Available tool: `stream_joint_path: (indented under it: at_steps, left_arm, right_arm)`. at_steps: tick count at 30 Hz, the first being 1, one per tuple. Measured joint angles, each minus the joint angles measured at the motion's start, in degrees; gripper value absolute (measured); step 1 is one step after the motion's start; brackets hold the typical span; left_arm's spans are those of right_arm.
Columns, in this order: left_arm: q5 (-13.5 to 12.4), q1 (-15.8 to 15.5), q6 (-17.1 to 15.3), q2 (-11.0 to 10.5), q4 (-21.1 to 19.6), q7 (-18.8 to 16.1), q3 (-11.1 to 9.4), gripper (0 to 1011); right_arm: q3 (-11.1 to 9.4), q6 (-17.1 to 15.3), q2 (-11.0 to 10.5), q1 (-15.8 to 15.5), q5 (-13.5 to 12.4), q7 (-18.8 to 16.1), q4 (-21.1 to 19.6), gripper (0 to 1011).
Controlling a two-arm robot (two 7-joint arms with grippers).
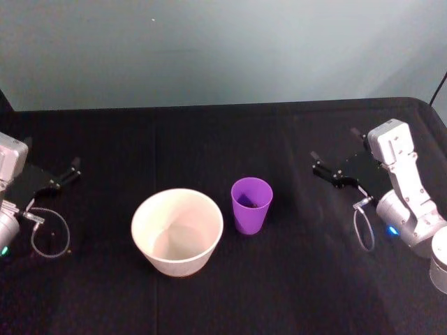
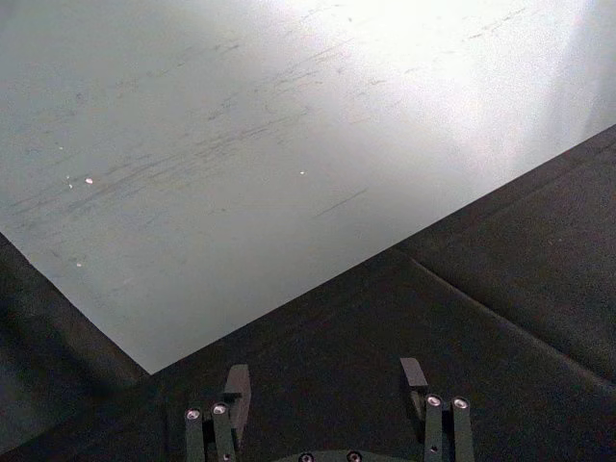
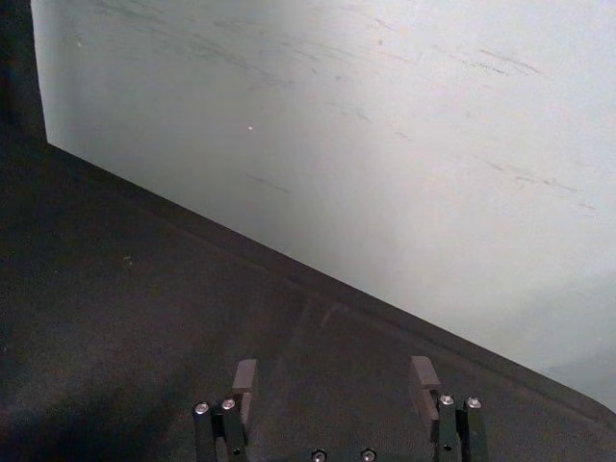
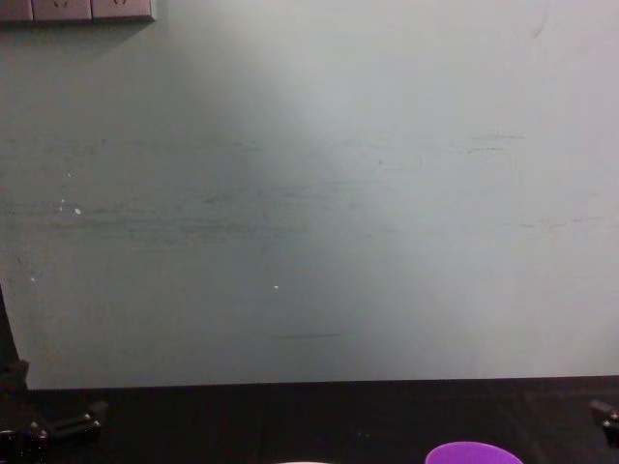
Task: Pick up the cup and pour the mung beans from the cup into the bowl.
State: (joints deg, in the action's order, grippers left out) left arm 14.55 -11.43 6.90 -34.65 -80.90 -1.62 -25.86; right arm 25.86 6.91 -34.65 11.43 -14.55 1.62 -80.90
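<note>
The purple cup [image 1: 251, 204] stands upright on the black table, just right of the whitish bowl [image 1: 177, 232], with a small gap between them. The cup's inside is dark low down; I cannot make out mung beans. The bowl looks empty. In the chest view the cup's rim [image 4: 474, 453] peeks up at the lower edge. My left gripper [image 1: 63, 175] rests at the table's left side, open, far from the bowl. My right gripper [image 1: 333, 153] hovers at the right, open, a hand's width from the cup. Both wrist views show the left gripper [image 2: 325, 371] and right gripper [image 3: 334, 366] with nothing between the fingers.
Black cloth covers the table [image 1: 223, 139], which ends at a pale wall [image 4: 309, 193] behind. Loose cable loops [image 1: 364, 227] hang by the left arm [image 1: 50, 241] and the right arm.
</note>
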Motion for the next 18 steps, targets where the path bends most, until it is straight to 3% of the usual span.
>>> stream_joint_path:
  at_steps: [18]
  left_arm:
    - [0.0, 0.0, 0.0, 0.0, 0.0, 0.0, 0.0, 1011]
  right_arm:
    - [0.0, 0.0, 0.0, 0.0, 0.0, 0.0, 0.0, 1003]
